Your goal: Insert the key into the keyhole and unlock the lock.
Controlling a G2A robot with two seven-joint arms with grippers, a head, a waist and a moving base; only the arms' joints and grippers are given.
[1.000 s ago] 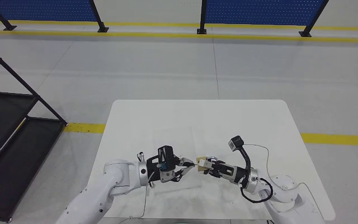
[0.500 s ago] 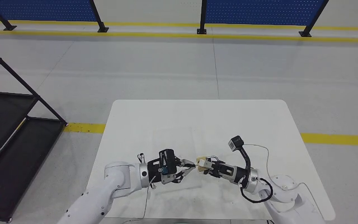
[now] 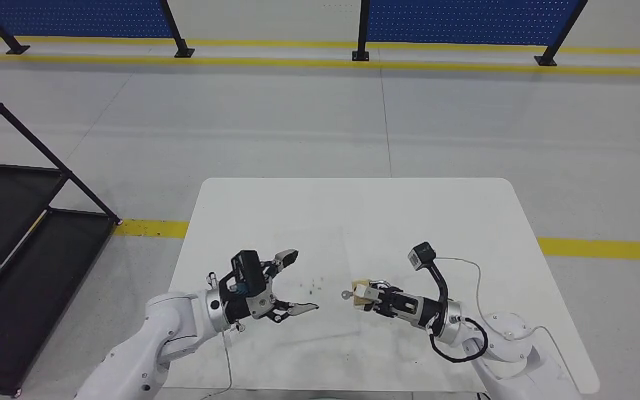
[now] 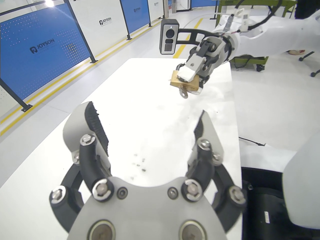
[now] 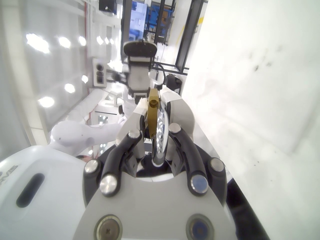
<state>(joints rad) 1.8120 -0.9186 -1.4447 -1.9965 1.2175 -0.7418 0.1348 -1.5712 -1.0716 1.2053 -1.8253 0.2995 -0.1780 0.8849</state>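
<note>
Room: grey hall floor (image 3: pixel 300 120) with yellow lines, blue perforated fence panels (image 3: pixel 90 15) at the far side, black metal rack (image 3: pixel 40 230) off to one side.
Table: white rectangular table top (image 3: pixel 400 215), bare apart from a few small dark specks (image 4: pixel 138 163) below the left arm.
Left gripper (image 4: pixel 146 111): fingers spread wide, holding nothing, above the table and well apart from the lock.
Right gripper (image 4: pixel 192 76): pressed onto the brass padlock (image 4: pixel 186 82), holding it off the table with its keyhole end towards the left gripper.
Key: small silver metal key (image 4: pixel 184 93) sits in the keyhole, its head sticking out free.
Shackle: whether it is sprung, I cannot tell.
Risk, turning: a turn on the key could likely twist the padlock in the right pads, which grip only its flat sides.
Risk, approach: a closing left gripper that comes in off line could probably knock the small key head or pull it out.
Risk, drop: a loosened key would fall to the table.
</note>
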